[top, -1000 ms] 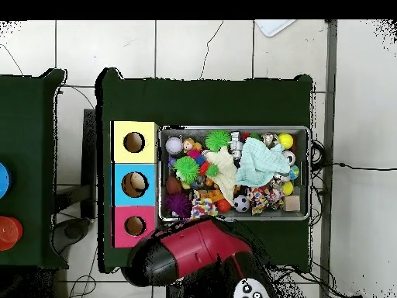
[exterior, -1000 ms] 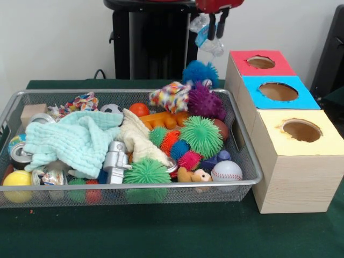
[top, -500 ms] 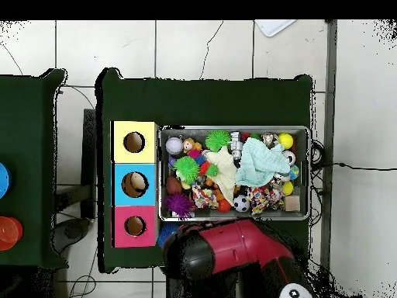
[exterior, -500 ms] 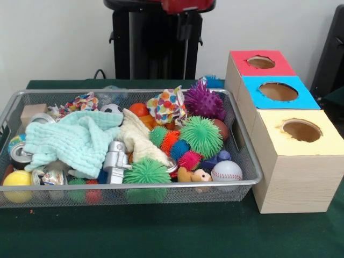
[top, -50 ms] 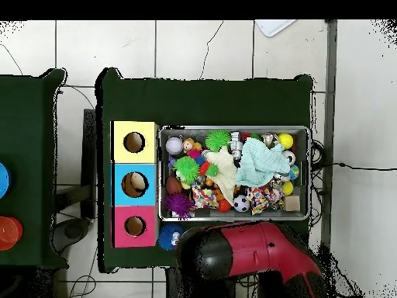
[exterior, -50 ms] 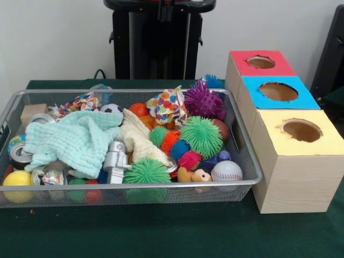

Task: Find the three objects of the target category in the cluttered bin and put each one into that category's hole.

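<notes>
A wire bin (exterior, -50 ms: 134, 186) holds a jumble of toys: a purple spiky ball (exterior, -50 ms: 203, 101), a large green spiky ball (exterior, -50 ms: 201, 135), a baseball (exterior, -50 ms: 226, 171), a mint cloth (exterior, -50 ms: 75, 140) and a silver robot figure (exterior, -50 ms: 114, 158). A blue spiky ball (exterior, -50 ms: 213, 81) lies outside the bin, on the table beside the red box; from above, this blue ball (top, -50 ms: 167, 237) sits just below the bin's corner. Three boxes stand in a row with a red-topped hole (exterior, -50 ms: 261, 62), a blue-topped hole (exterior, -50 ms: 278, 91) and a yellow-topped hole (exterior, -50 ms: 301, 130). The red arm (top, -50 ms: 248, 252) lies drawn back off the bin, and its gripper's fingers show at the top of the front view.
A clear plastic item (exterior, -50 ms: 99, 88) rests at the bin's far left rim. A yellow ball (exterior, -50 ms: 18, 179), tins (exterior, -50 ms: 20, 156) and a wooden block (exterior, -50 ms: 31, 113) fill the bin's left end. A second dark table (top, -50 ms: 27, 171) with coloured discs stands beside this one.
The arm has swung away from the boxes and pulled back to the top edge of the front view. The clear plastic item it carried is gone from it. The blue spiky ball has dropped behind the bin.
</notes>
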Tool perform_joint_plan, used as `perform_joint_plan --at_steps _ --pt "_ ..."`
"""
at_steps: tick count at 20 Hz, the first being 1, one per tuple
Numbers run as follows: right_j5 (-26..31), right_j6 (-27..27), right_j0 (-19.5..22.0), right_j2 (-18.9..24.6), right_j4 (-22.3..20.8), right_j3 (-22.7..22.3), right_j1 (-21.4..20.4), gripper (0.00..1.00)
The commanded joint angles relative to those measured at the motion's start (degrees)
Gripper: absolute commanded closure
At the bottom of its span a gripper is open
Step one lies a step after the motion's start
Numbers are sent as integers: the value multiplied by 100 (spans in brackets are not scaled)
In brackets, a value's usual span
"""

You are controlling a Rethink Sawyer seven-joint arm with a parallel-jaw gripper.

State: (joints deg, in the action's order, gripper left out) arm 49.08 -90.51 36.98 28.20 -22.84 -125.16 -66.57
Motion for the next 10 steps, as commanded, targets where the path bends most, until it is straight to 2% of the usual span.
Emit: perform_joint_plan --at_steps 1,10 --pt "666 1091 87 512 248 450 -238 100" --pt "395 1126 265 622 284 204 -389 100"
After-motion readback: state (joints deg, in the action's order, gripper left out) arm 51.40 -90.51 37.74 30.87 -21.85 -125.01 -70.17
